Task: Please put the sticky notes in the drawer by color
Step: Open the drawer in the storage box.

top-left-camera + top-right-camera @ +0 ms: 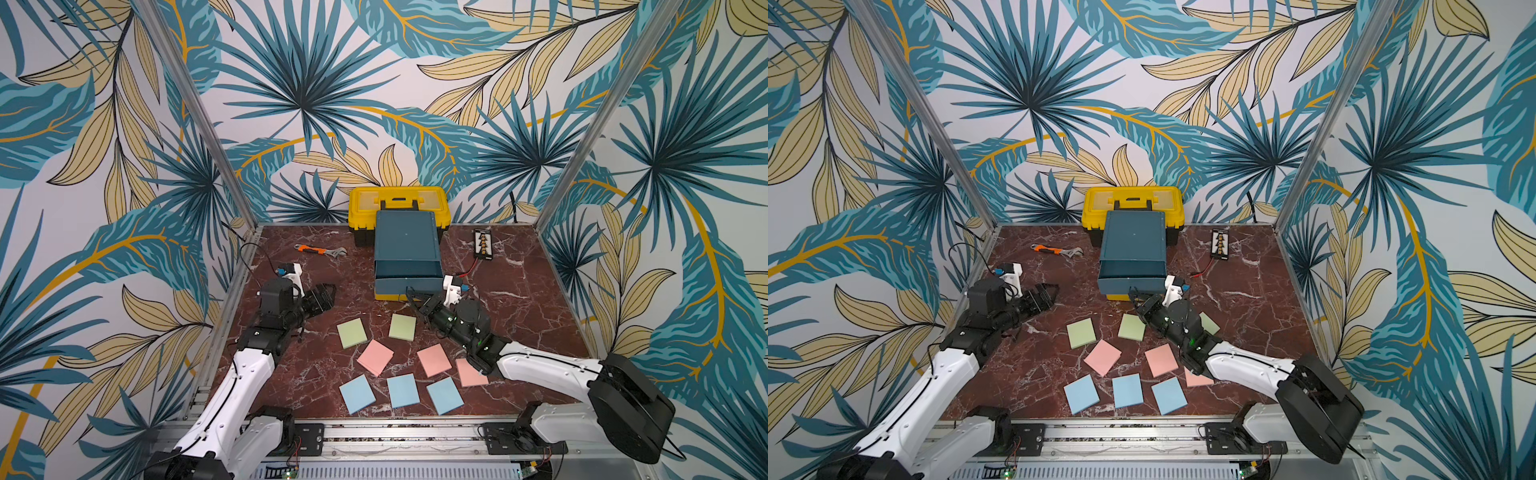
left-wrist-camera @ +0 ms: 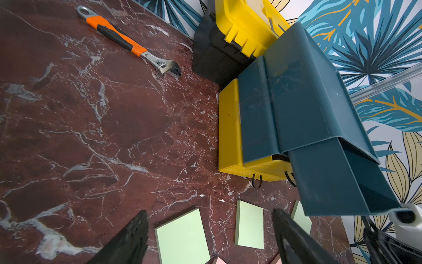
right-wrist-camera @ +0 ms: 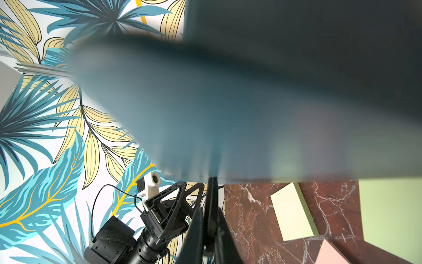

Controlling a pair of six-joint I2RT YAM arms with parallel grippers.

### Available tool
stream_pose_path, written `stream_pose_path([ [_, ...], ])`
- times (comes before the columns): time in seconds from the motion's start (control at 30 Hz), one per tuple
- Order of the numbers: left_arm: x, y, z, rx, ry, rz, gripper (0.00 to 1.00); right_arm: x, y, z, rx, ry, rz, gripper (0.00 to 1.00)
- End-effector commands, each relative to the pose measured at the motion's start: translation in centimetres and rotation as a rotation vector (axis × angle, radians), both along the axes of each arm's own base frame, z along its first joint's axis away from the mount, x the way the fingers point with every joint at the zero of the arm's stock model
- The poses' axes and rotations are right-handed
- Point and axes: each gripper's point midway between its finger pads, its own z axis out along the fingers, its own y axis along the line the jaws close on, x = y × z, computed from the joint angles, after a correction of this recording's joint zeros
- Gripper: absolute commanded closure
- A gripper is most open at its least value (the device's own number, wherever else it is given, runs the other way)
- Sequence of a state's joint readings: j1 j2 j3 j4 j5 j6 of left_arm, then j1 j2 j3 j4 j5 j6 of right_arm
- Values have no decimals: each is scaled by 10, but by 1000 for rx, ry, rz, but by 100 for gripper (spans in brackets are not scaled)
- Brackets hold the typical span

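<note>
Sticky notes (image 1: 1102, 357) include 1 green pad (image 1: 1210, 324) half-hidden behind right arm (image 1: 1246, 365).

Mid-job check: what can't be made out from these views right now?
Third green pad: in a top view only a corner shows past the right arm.
One pink pad: in both top views, partly under that arm.
Teal drawer: right wrist view, too close, just a blur; contents unreadable there.
Right gripper: shut against the drawer front; whether it pinches anything is too small to tell.
</note>
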State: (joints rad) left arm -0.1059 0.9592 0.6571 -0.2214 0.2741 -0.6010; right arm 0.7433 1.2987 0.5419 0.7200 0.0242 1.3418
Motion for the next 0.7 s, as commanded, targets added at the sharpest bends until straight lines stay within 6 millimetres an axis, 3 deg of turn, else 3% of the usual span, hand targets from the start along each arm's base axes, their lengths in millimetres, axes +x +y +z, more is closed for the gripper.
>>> stream_pose_path([
  [0.0, 5, -4, 14, -15, -32, -11, 14, -8, -7, -14, -56, 18, -13, 87],
  [0.23, 10, -6, 16, -24, -33, -15, 14, -21, -9, -30, -57, 51, -26, 87],
  [0.67, 11, -9, 15, -23, -28, -25, 15, -37, -4, -35, -65, 65, -8, 87],
])
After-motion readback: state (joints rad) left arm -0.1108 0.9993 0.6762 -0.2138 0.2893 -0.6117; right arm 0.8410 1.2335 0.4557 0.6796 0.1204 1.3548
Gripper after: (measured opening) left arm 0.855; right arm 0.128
